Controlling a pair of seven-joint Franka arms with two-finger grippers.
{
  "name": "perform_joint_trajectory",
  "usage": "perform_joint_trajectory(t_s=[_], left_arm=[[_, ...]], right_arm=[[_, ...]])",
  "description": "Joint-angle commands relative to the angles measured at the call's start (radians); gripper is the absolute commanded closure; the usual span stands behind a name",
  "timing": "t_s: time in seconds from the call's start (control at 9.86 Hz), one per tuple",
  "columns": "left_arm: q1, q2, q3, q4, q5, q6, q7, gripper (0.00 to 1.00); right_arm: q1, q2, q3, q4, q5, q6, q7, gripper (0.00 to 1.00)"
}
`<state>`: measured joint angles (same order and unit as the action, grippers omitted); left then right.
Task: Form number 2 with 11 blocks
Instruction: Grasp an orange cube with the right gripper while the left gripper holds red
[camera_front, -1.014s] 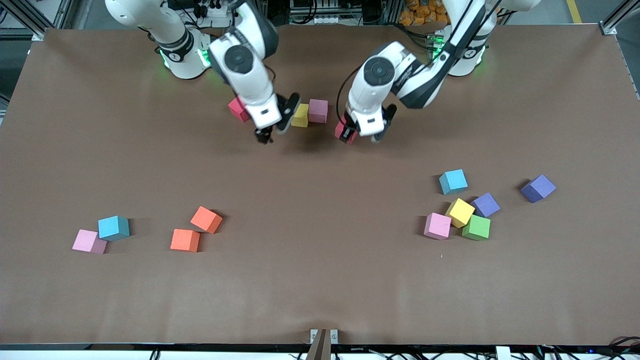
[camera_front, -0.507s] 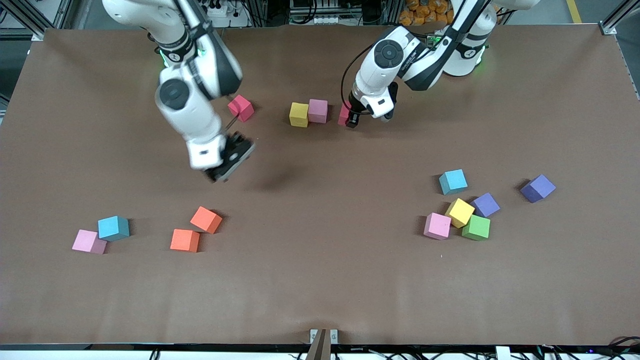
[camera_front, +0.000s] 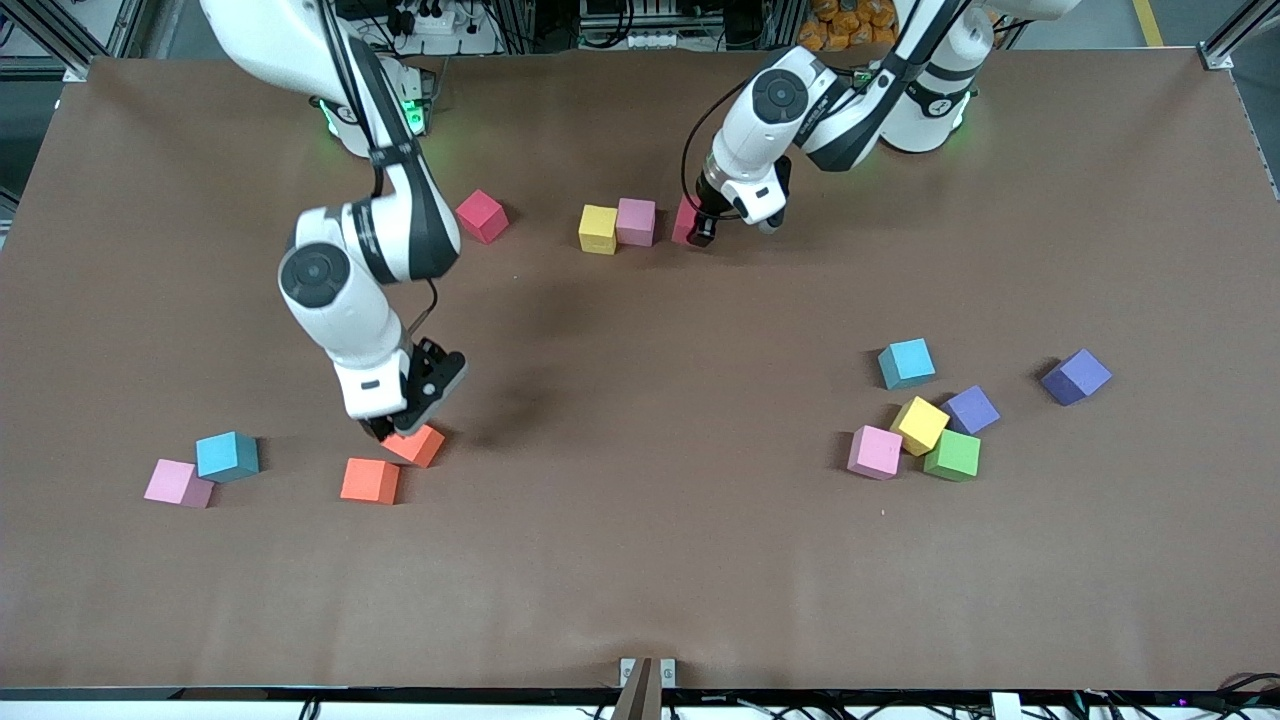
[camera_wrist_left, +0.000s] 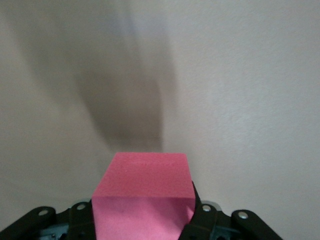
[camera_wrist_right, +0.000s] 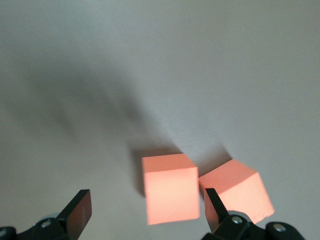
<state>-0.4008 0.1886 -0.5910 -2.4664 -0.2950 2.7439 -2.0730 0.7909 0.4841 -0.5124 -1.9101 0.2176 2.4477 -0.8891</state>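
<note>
A: Where is the left gripper (camera_front: 702, 226)?

B: Low by the row near the robots' bases. It is clamped on a pink-red block (camera_wrist_left: 142, 197), which sits just beside the pink block (camera_front: 636, 221) toward the left arm's end. A yellow block (camera_front: 598, 229) touches that pink one on its right-arm end. Whether the held block touches the pink one cannot be told.

A: And the right gripper (camera_front: 395, 428)?

B: Its jaws stand wide apart, holding nothing. It hangs over 2 orange blocks; in the right wrist view one orange cube (camera_wrist_right: 170, 188) lies between the fingers (camera_wrist_right: 76, 212) and the second (camera_wrist_right: 237, 189) is just beside it, corner nearly touching.

A: Other blocks?

B: A red block (camera_front: 481, 215) lies alone, toward the right arm's end from the row. Nearer the camera at that end, a pink cube (camera_front: 177, 483) touches a blue one (camera_front: 227, 455). Toward the left arm's end there is a blue cube (camera_front: 906, 363), then a cluster nearer the camera: pink (camera_front: 875, 452), yellow (camera_front: 920, 424), green (camera_front: 953, 455) and a purple cube (camera_front: 971, 409). Another purple cube (camera_front: 1075, 377) sits apart

A: So the 2?

B: Only 2 cubes stand in a line so far
</note>
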Motion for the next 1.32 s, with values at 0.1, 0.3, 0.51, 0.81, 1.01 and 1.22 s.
perform_joint_trajectory(t_s=[0.1, 0.3, 0.51, 0.81, 1.01, 1.22], left_arm=[[-0.065, 0.032, -0.004, 0.0, -0.02, 0.022, -0.042, 1.0], [-0.076, 0.049, -0.001, 0.006, -0.018, 0.022, -0.042, 1.0], [-0.079, 0.075, 0.002, 0.027, -0.019, 0.022, -0.042, 1.0], [-0.088, 0.094, 0.029, 0.044, -0.018, 0.02, -0.082, 1.0], [-0.093, 0.103, 0.042, 0.05, -0.018, 0.02, -0.085, 1.0], [-0.098, 0.13, 0.051, 0.082, -0.015, 0.019, -0.104, 1.0]], right_arm=[[-0.206, 0.103, 0.149, 0.085, 0.078, -0.012, -0.166, 0.0], [-0.217, 0.119, 0.155, 0.085, 0.117, -0.01, -0.171, 0.0], [-0.22, 0.146, 0.155, 0.086, 0.193, -0.009, -0.24, 0.0], [-0.225, 0.188, 0.152, 0.103, 0.333, -0.009, -0.376, 0.0], [-0.223, 0.188, 0.152, 0.112, 0.33, -0.01, -0.376, 0.17], [-0.222, 0.186, 0.152, 0.12, 0.329, -0.016, -0.373, 0.77]])
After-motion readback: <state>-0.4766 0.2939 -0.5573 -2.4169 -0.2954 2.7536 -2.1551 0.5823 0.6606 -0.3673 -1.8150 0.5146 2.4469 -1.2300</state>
